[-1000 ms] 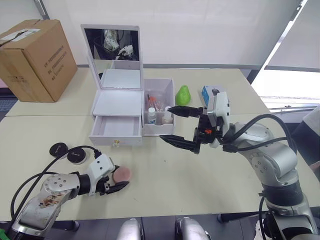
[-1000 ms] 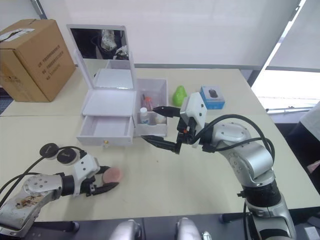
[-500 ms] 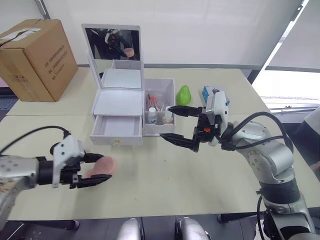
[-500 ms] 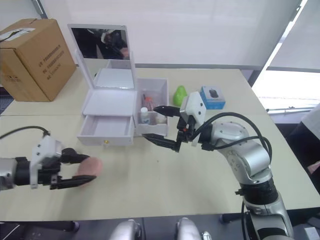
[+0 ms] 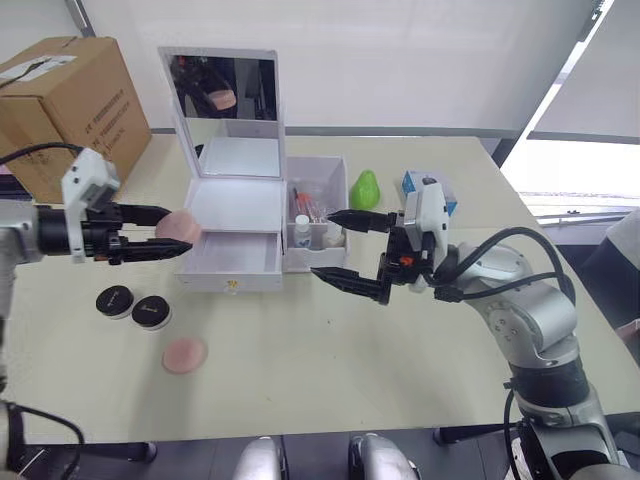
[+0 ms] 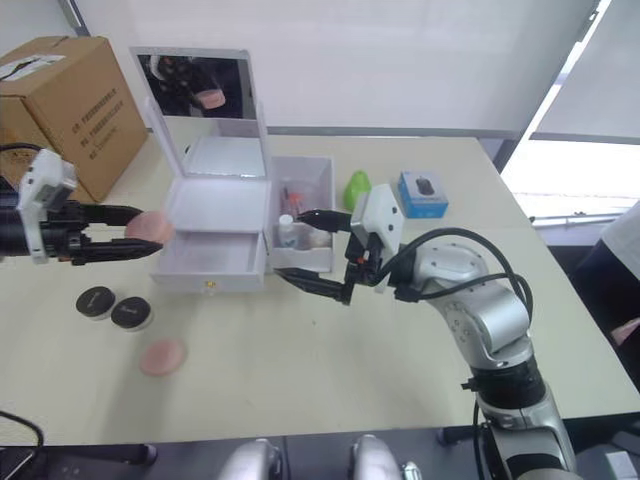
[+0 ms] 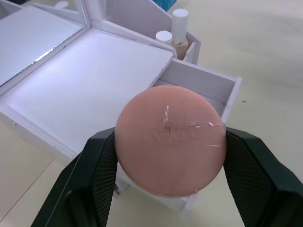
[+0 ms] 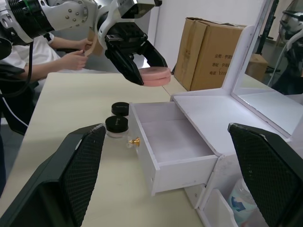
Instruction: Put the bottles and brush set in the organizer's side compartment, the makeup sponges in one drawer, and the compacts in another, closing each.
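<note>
Pincer work at centre-left of the frame: the left pincer (image 5: 168, 232) is clamped on a round pink makeup sponge (image 5: 176, 224), holding it in the air just beside the left edge of the white organizer (image 5: 237, 205) and above the worktop (image 5: 330, 350). At centre, the organizer's lower drawer (image 5: 232, 260) stands pulled out, its mirrored lid (image 5: 222, 88) raised upright behind. Bottles (image 5: 303, 232) and the brush set (image 5: 309, 208) sit in the side compartment (image 5: 318, 218) on the organizer's right. Right of centre, the right pincer (image 5: 346, 247) hovers with its fingers spread wide apart, gripping nothing, just in front of that compartment. A second pink sponge (image 5: 185, 354) lies flat on the worktop at lower left, near two black compacts (image 5: 133, 306) resting side by side in front of the drawer's left corner. A green sponge (image 5: 366, 189) and a blue box (image 5: 417, 187) sit behind the right arm, a cardboard box (image 5: 68, 100) at upper left.
</note>
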